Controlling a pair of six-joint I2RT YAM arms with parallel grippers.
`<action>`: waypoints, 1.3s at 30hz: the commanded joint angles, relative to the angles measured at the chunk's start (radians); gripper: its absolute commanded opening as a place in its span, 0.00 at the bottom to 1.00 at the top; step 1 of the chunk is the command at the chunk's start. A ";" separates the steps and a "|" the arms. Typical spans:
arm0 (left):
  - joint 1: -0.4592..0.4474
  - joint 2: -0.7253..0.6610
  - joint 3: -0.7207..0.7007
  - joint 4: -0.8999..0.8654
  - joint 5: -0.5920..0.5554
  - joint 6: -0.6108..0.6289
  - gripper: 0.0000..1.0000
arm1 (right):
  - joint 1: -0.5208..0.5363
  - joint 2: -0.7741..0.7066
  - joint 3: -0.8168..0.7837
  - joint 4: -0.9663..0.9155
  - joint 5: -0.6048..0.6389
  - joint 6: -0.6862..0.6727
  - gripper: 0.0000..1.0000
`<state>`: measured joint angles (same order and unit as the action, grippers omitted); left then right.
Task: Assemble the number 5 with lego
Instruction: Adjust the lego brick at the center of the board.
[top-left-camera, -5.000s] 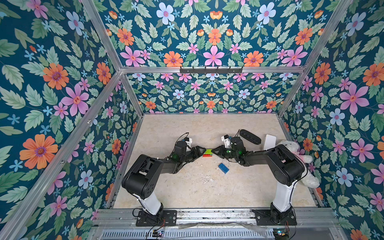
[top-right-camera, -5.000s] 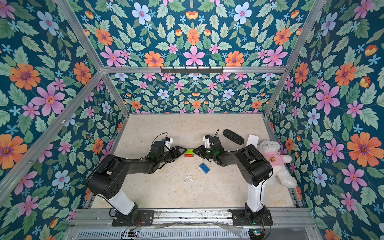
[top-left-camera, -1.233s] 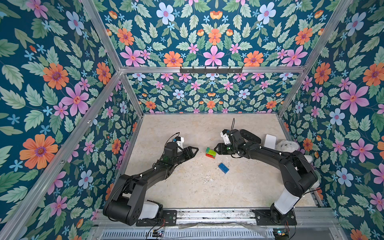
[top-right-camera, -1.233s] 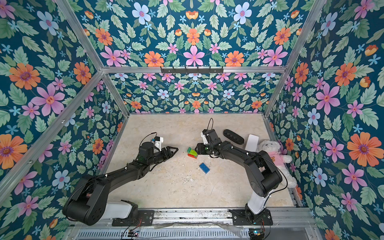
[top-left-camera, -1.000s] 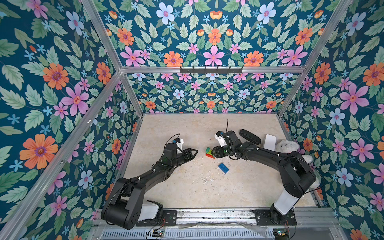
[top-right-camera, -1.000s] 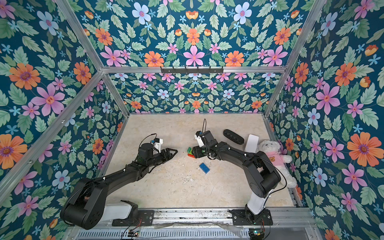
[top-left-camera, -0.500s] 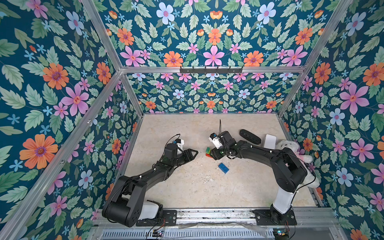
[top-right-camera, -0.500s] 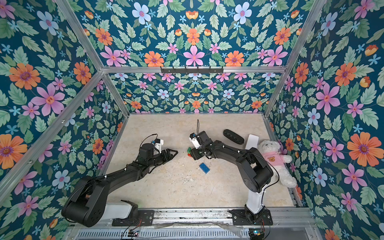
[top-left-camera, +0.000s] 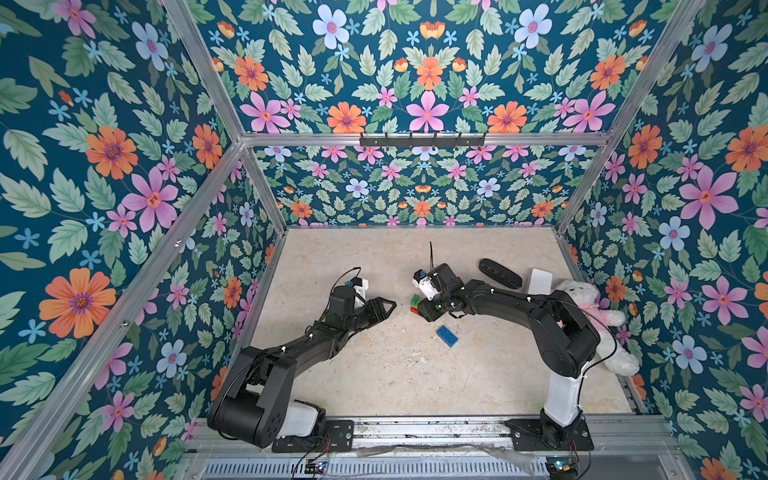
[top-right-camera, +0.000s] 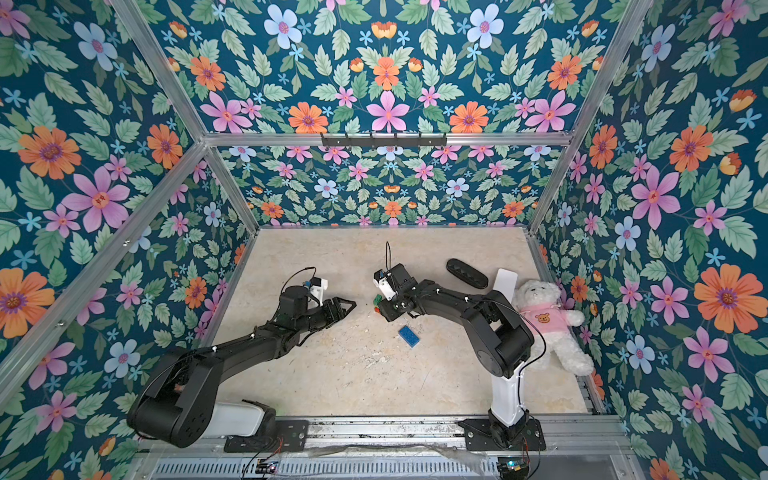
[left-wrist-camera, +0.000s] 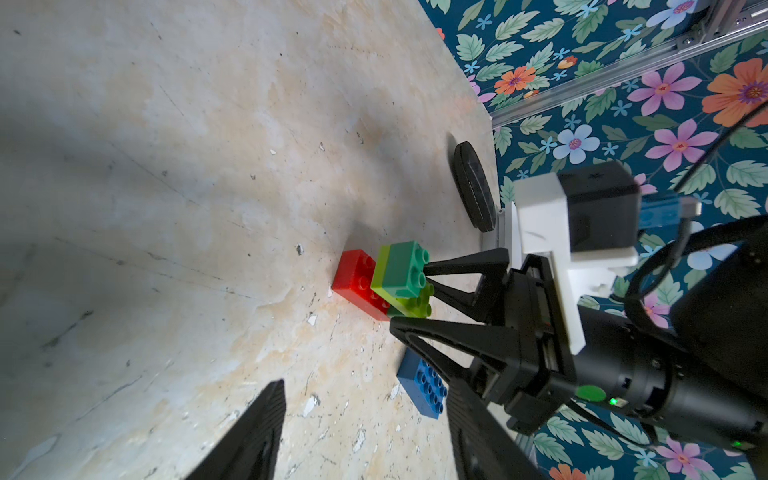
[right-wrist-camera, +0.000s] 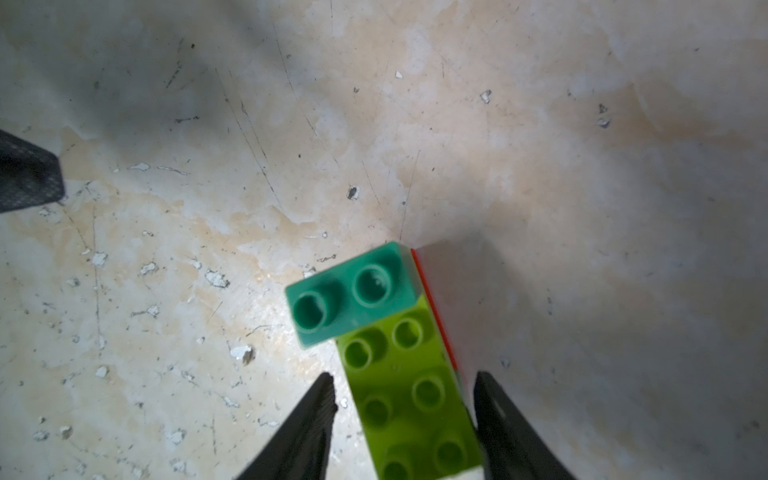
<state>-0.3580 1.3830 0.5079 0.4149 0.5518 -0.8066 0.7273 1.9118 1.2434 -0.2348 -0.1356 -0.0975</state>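
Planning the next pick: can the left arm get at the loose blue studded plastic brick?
Probably yes. Only bare table lies between the open left fingers and the blue brick, which lies flat; the right fingers straddle the red-and-green brick stack, off that path.

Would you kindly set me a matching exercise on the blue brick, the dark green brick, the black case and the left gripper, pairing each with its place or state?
Things:
1. blue brick
2. dark green brick
3. black case
4. left gripper

Places or states:
A. open, holding nothing
B. stacked on the lime-green brick
C. at the far side of the table, near the white card
D. lying alone on the table, touching nothing

Pairs: 1-D; 2-B; 3-C; 4-A
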 joint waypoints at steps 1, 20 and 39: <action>0.005 -0.001 0.001 0.018 0.011 0.008 0.65 | 0.004 0.004 0.008 0.000 0.007 0.019 0.50; 0.026 -0.015 -0.017 0.028 0.019 0.008 0.64 | -0.003 -0.062 -0.094 0.235 -0.232 0.287 0.40; 0.051 -0.012 -0.032 0.047 0.039 0.004 0.64 | -0.099 -0.025 -0.302 0.612 -0.423 0.583 0.39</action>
<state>-0.3103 1.3697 0.4770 0.4309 0.5789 -0.8066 0.6399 1.8885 0.9638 0.2657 -0.5175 0.4217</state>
